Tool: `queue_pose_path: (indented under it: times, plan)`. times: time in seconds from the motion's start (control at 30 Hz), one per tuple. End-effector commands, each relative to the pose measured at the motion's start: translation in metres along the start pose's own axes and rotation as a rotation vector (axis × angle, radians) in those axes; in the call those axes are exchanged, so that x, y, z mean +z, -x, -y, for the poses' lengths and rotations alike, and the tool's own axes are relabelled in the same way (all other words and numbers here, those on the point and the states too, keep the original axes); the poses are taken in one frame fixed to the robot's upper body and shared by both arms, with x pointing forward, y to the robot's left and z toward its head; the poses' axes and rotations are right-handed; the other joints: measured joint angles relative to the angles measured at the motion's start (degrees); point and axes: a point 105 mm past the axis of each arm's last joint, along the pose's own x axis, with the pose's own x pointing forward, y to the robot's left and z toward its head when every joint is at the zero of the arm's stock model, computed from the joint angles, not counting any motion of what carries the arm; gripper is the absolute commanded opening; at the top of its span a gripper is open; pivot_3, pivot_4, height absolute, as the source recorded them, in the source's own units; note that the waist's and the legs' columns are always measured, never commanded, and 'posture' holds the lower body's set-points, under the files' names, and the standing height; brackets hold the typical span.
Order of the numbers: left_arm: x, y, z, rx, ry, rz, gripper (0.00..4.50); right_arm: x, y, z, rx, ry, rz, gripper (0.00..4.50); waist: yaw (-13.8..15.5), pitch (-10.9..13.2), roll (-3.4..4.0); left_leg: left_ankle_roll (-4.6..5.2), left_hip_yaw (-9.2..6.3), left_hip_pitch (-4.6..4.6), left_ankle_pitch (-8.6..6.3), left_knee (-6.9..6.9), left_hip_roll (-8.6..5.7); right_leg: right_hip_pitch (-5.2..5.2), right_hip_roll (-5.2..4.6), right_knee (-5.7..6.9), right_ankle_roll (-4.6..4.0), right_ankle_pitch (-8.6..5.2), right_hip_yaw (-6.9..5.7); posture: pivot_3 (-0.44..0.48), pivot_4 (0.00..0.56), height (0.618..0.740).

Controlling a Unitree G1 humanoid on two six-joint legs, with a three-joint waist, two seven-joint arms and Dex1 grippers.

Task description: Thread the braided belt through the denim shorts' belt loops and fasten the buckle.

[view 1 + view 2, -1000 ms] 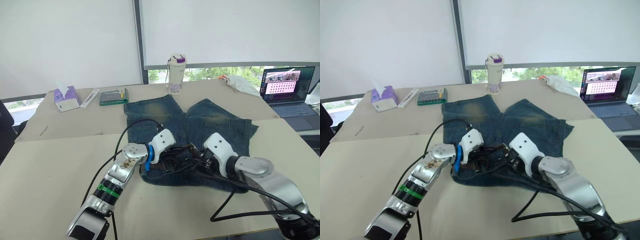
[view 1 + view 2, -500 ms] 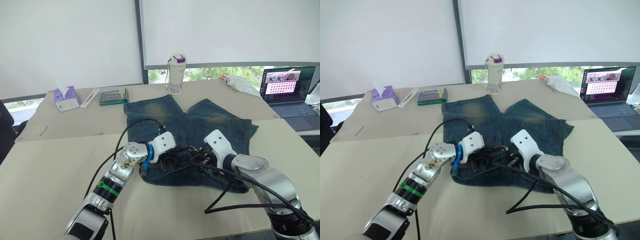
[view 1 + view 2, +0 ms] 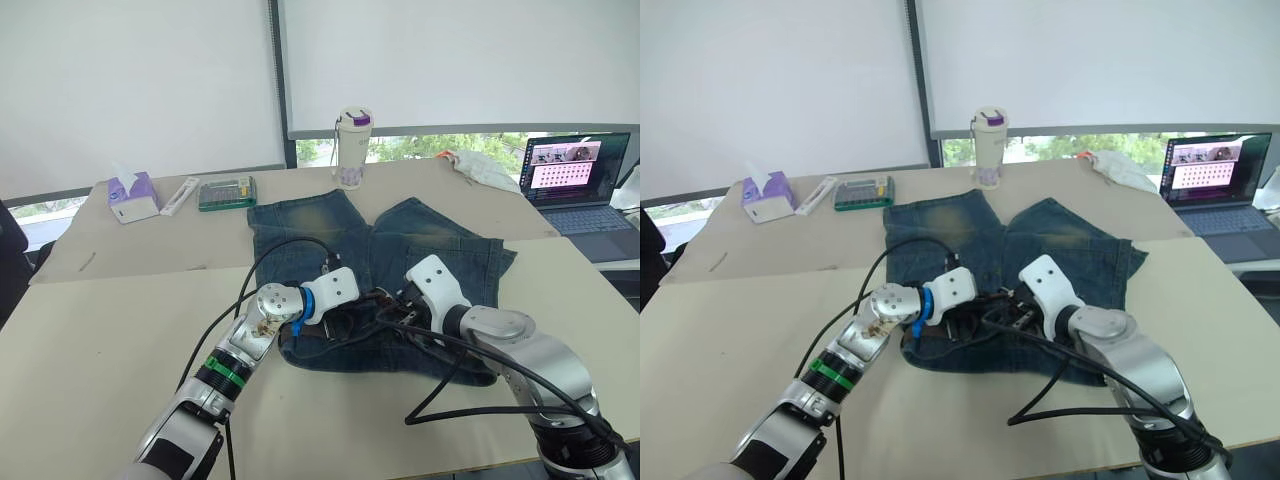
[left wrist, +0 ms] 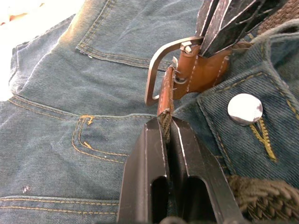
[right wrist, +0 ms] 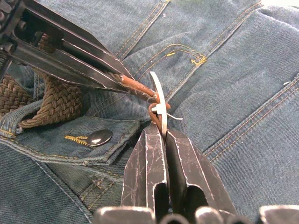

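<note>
The denim shorts lie flat on the table with the waistband nearest me. Along the waistband runs the braided belt, next to the silver button. My left gripper is shut on the belt's brown leather end just behind the buckle. My right gripper is shut on the buckle's metal frame, facing the left one tip to tip. Both grippers meet at the waistband's middle. I cannot make out the belt loops clearly.
A tumbler stands at the table's far edge. A calculator and a tissue box sit at the far left, and a laptop at the far right. Black cables trail over the shorts' near right corner.
The left gripper has shifted slightly right and the right gripper has barely moved. Their tips have come together at the buckle.
</note>
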Motion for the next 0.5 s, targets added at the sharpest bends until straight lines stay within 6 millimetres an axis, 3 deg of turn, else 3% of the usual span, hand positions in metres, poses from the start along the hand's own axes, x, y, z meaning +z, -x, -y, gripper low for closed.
queue_pose_path:
  times: [0.03, 0.33, 0.5]
  plan:
    - [0.024, -0.007, -0.003, 0.010, 0.006, 0.069, 0.00, 0.026, 0.004, -0.018, 0.064, 0.061, 0.100, 0.05, 0.0, 0.0, 0.00, 0.00, 0.00, 0.00, 0.00, 0.00, 0.00, 0.00, 0.00, 0.00, 0.00, 0.00, 0.00, 0.000, 0.150, 0.740]
    - [0.048, -0.012, 0.001, -0.007, 0.063, 0.181, 0.00, 0.026, -0.004, -0.036, 0.097, 0.141, 0.086, 0.05, 0.0, 0.0, 0.00, -0.01, 0.00, 0.00, 0.01, 0.00, 0.00, -0.02, -0.01, 0.04, 0.00, 0.00, 0.01, 0.000, 0.150, 0.740]
    - [0.051, -0.012, -0.002, 0.015, 0.056, 0.199, 0.00, 0.025, -0.008, -0.043, 0.117, 0.154, 0.084, 0.05, -0.1, 0.0, 0.00, -0.01, 0.00, 0.01, 0.01, 0.00, 0.00, -0.02, 0.01, 0.03, 0.00, 0.00, 0.00, 0.000, 0.150, 0.740]
